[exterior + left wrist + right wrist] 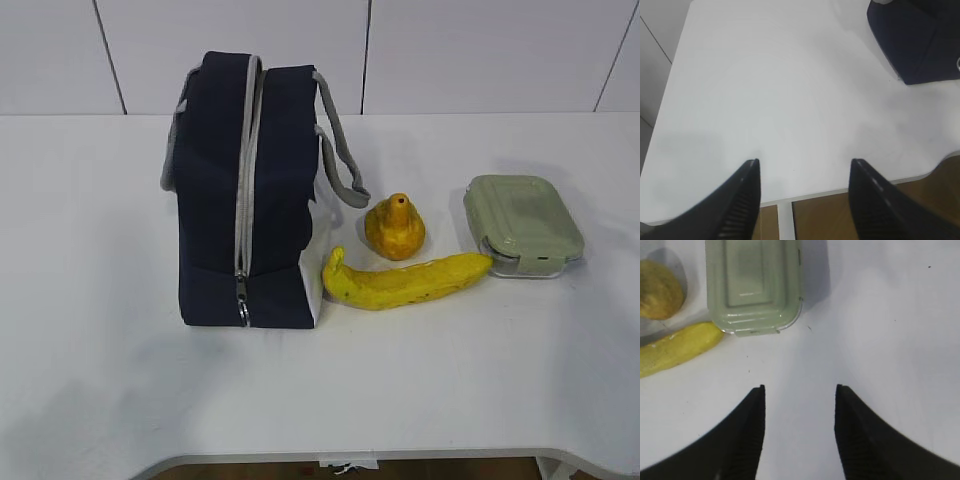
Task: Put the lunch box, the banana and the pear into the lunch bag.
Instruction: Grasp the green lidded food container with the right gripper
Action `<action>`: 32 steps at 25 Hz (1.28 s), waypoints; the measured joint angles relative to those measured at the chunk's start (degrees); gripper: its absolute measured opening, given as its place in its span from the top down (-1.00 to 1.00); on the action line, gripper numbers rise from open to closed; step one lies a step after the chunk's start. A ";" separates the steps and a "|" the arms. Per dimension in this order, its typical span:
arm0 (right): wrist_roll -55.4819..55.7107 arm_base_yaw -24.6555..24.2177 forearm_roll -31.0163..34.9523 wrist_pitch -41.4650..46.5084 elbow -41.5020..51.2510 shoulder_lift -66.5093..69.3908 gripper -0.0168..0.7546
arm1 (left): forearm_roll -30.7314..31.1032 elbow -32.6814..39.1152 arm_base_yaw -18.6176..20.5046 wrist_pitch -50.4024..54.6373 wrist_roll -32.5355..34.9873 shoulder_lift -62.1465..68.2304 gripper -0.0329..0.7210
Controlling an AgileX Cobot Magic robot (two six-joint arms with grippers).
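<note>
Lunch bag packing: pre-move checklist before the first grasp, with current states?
1. Lunch bag upright on the table: ok.
2. Bag opened for loading: ok, zipper looks open, pull at the near lower end.
3. Lunch box lid on, nothing on top: ok.
4. Banana clear to grasp: not ok, its tip sits against the lunch box.
5. Pear upright, free of the bag: ok.
6. Left claw and right claw open and empty: ok.
</note>
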 joint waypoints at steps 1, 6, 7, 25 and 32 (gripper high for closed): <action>-2.99 -2.05 3.25 0.39 -1.17 1.66 0.02 | -0.08 0.00 0.00 0.00 0.00 0.00 -0.23; -17.76 -11.61 15.71 6.72 -7.05 10.80 0.02 | -0.22 0.00 0.00 0.00 0.00 0.00 -0.23; -21.59 -13.44 19.44 9.24 -8.50 13.14 0.02 | -0.22 0.00 0.00 0.00 0.00 0.00 -0.23; -38.70 -20.20 38.30 15.32 -26.05 38.57 0.02 | -0.48 0.00 0.00 0.00 0.00 0.00 -0.23; -38.70 -20.20 40.02 15.32 -26.39 40.34 -0.35 | -0.48 0.00 0.00 0.00 0.00 0.00 -0.23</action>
